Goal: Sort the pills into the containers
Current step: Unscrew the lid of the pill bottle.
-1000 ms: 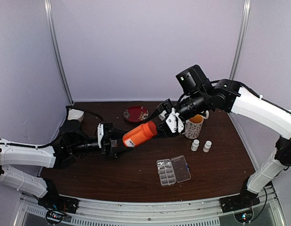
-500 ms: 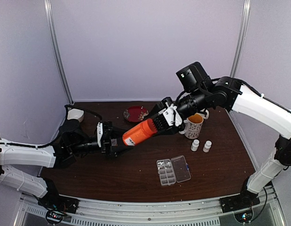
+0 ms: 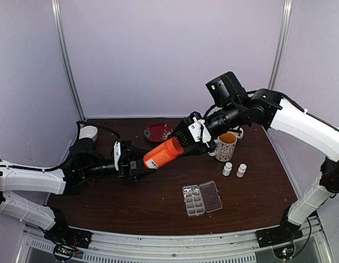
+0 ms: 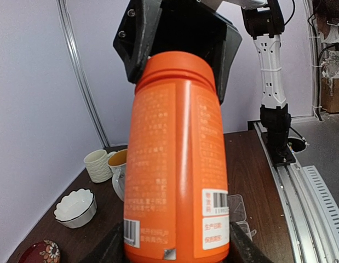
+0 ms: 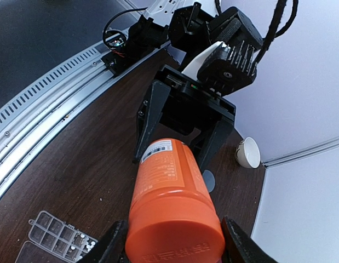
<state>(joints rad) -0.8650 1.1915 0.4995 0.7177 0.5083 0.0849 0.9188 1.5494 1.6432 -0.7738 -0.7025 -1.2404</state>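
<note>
From above, you see the orange bottle (image 3: 164, 155) slanting in the air, your right gripper (image 3: 187, 143) clamped on its higher, capped end and your left gripper (image 3: 135, 166) clamped on its lower base; the open pill box (image 3: 202, 198) lies on the table (image 3: 257, 186) below and right of the bottle. At your left wrist, both fingers (image 4: 114, 249) press the bottle's base; at your right wrist, tiny white pills (image 5: 81, 245) sit in the box's compartments (image 5: 49, 226), down-left of the bottle.

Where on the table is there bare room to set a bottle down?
Bare wood lies left of the pill box, toward the near edge, and right of it, below the two white bottles. Crowded: the mug corner and around the orange bottle.
</note>
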